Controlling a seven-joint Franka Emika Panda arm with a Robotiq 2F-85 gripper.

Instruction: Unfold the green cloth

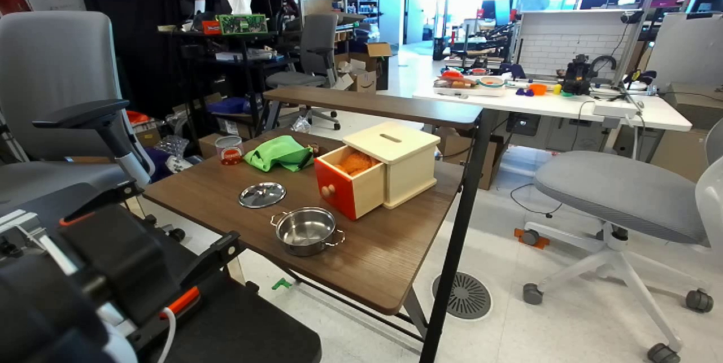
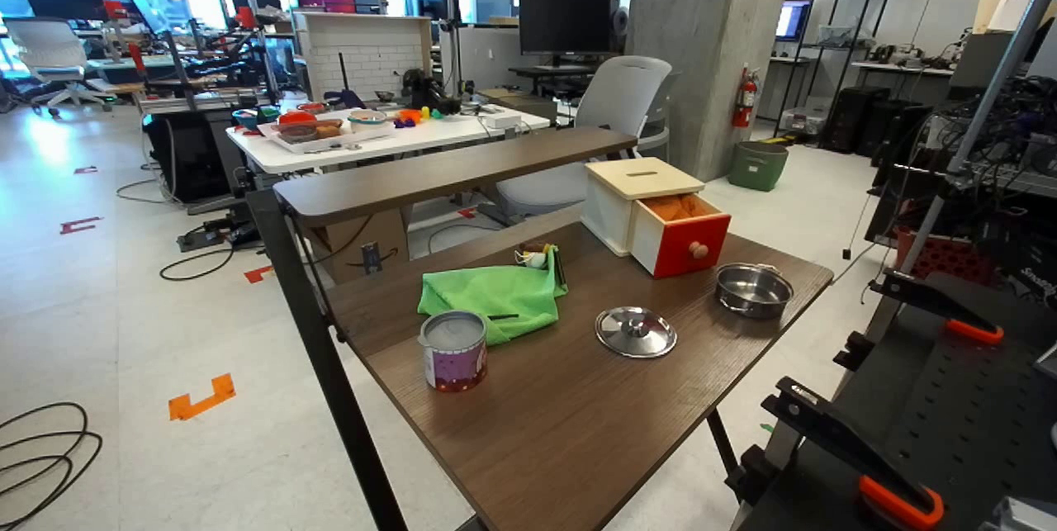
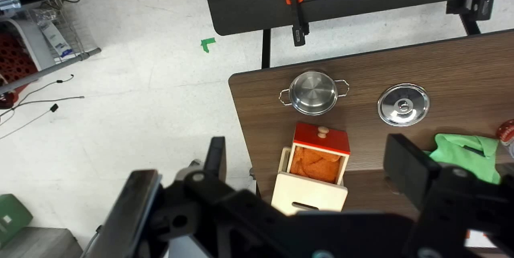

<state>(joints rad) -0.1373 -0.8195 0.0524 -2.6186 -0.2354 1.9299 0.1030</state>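
Note:
The green cloth (image 1: 277,153) lies crumpled on the brown table in both exterior views, with folds raised in the middle. In an exterior view the cloth (image 2: 495,300) touches or lies close to a tin can, with a small dark-and-white object at its far corner. In the wrist view the cloth (image 3: 466,151) is at the right, partly hidden behind a finger. My gripper (image 3: 307,145) is open and empty, high above the table, with its wide-apart fingers over the drawer box rather than the cloth. The gripper does not show in either exterior view.
A wooden box (image 1: 409,157) with its red drawer (image 1: 337,191) pulled out holds orange cloth. A steel pot (image 1: 306,231), its lid (image 1: 262,195) and a can (image 2: 455,352) stand on the table (image 2: 578,424). A raised shelf (image 2: 462,172) runs along one table side.

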